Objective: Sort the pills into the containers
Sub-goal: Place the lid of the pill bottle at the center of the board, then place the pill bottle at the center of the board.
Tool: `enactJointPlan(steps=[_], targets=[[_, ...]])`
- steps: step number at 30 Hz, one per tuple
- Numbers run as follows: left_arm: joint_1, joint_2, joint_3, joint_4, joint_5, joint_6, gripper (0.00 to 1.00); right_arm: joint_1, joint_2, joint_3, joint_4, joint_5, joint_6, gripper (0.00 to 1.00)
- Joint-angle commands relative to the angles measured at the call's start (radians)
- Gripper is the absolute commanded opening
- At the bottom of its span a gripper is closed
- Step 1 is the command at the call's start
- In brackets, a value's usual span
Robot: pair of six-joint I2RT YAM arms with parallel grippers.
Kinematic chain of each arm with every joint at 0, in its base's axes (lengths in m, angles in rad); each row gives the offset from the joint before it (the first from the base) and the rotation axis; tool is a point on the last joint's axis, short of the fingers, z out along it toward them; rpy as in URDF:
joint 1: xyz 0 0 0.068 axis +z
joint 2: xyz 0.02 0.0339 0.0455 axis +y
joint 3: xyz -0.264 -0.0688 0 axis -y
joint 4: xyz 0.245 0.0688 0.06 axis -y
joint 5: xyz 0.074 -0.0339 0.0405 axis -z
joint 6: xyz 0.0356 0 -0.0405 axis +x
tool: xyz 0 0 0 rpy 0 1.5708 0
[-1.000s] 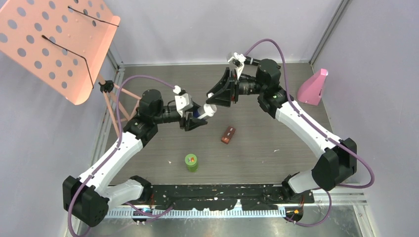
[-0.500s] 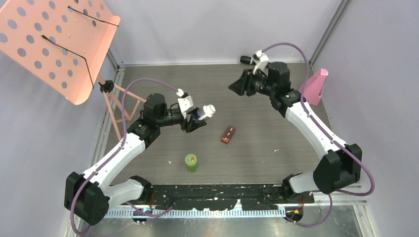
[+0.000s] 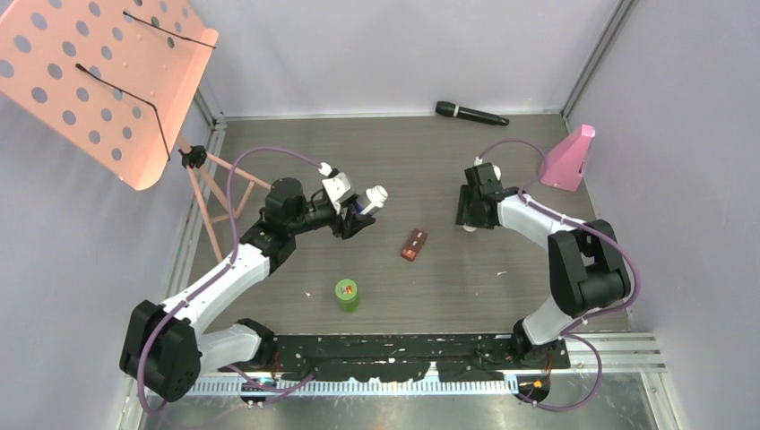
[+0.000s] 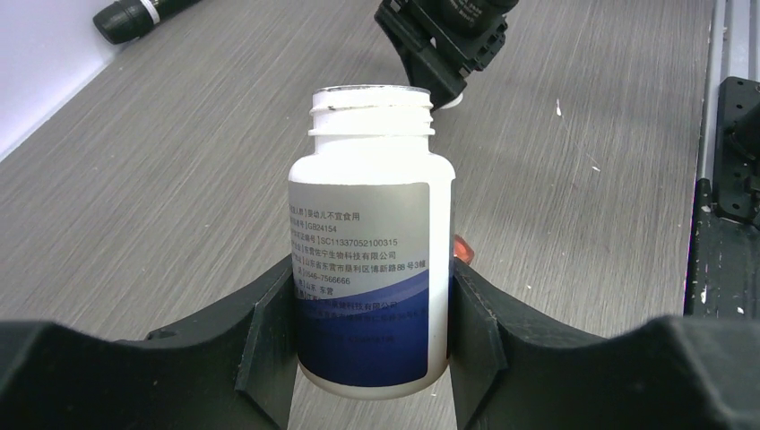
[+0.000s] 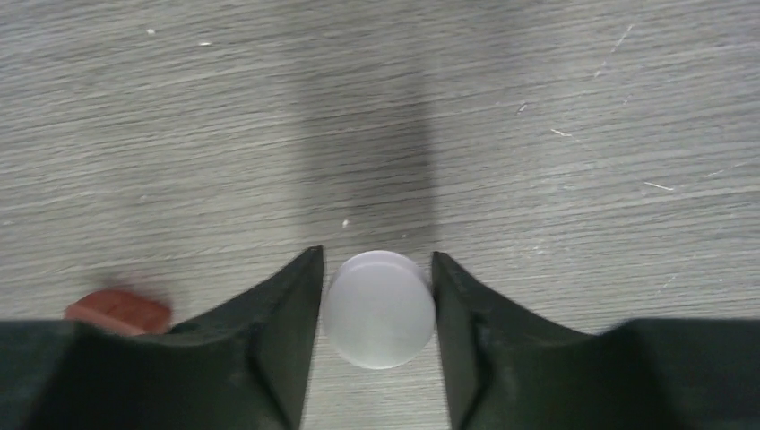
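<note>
**Left gripper** [image 4: 372,358]: fingers clamped on lower body of white bottle [image 4: 370,242]; bottle uncapped, mouth pointing toward right arm.

**Right gripper** [image 5: 378,315]: low over table [image 3: 511,278], fingers narrow, pinching round white cap [image 5: 378,305]; we cannot tell whether cap rests on surface.

**Brown case** [image 3: 413,245]: flat on table between the two grippers; we read reddish blur at left of right wrist view as probably this case.

**Green-lidded bottle** [image 3: 347,294]: upright, nearer arm bases.

**Microphone** [image 3: 470,114]: at far edge.
</note>
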Motion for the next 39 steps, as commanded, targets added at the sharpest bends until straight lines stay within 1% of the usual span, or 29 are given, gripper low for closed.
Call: enactJointPlan(steps=[1,2,6,7,9,11,13,14,15,16,17,18,19,20,21,22,24,26,27,29,33,37,39], targets=[[-0.002,0.0,0.002,0.094,-0.004,-0.013,0.0,0.006,0.027,0.041,0.004,0.077,0.026,0.61],[-0.002,0.002,0.0,0.094,-0.005,-0.014,0.0,0.006,0.031,0.045,0.003,0.069,0.027,0.66],[-0.003,0.012,0.002,0.095,-0.005,-0.019,0.0,0.005,0.04,0.069,-0.015,0.029,0.031,0.73],[-0.004,0.013,0.002,0.096,-0.005,-0.02,0.0,0.005,0.033,0.074,-0.019,0.025,0.029,0.75],[-0.004,0.015,0.002,0.097,-0.008,-0.023,0.0,0.006,0.012,0.09,-0.031,0.005,0.023,0.81],[-0.005,0.017,0.004,0.099,-0.015,-0.027,0.0,0.01,-0.024,0.117,-0.044,-0.049,-0.001,0.84],[-0.008,0.022,0.006,0.1,-0.023,-0.027,0.0,0.026,-0.077,0.155,-0.042,-0.151,-0.034,0.84],[-0.009,0.025,0.008,0.101,-0.023,-0.028,0.0,0.049,-0.12,0.163,-0.021,-0.249,-0.055,0.84],[-0.01,0.027,0.009,0.102,-0.025,-0.029,0.0,0.061,-0.143,0.171,-0.002,-0.303,-0.063,0.85],[-0.01,0.028,0.009,0.103,-0.027,-0.028,0.0,0.087,-0.188,0.172,0.053,-0.411,-0.066,0.85],[-0.01,0.029,0.009,0.105,-0.028,-0.027,0.0,0.098,-0.208,0.161,0.092,-0.477,-0.06,0.84],[-0.01,0.028,0.009,0.106,-0.032,-0.028,0.0,0.115,-0.246,0.151,0.202,-0.613,-0.03,0.85],[-0.01,0.027,0.008,0.107,-0.036,-0.028,0.0,0.124,-0.262,0.122,0.272,-0.679,-0.004,0.85],[-0.01,0.024,0.007,0.107,-0.037,-0.025,0.0,0.127,-0.29,0.106,0.406,-0.772,0.07,0.85],[-0.01,0.022,0.006,0.107,-0.037,-0.024,0.0,0.137,-0.3,0.081,0.52,-0.8,0.142,0.86],[-0.01,0.019,0.005,0.107,-0.033,-0.023,0.0,0.143,-0.31,0.078,0.549,-0.827,0.166,0.87],[-0.01,0.018,0.006,0.107,-0.019,-0.018,0.0,0.176,-0.292,0.112,0.534,-0.825,0.188,0.87],[-0.01,0.017,0.006,0.105,0.0,-0.013,0.0,0.226,-0.251,0.186,0.442,-0.805,0.159,0.87],[-0.01,0.017,0.006,0.108,0.0,-0.012,0.0,0.259,-0.222,0.233,0.371,-0.776,0.141,0.87],[-0.01,0.016,0.006,0.111,0.002,-0.009,0.0,0.293,-0.178,0.286,0.285,-0.721,0.13,0.87],[-0.01,0.009,0.005,0.116,-0.002,-0.009,0.0,0.319,-0.13,0.315,0.232,-0.659,0.162,0.87],[-0.01,0.006,0.003,0.124,-0.011,-0.011,0.0,0.341,-0.103,0.34,0.19,-0.663,0.15,0.87],[-0.009,0.007,0.003,0.129,-0.019,-0.013,0.0,0.349,-0.09,0.358,0.159,-0.671,0.141,0.84]])
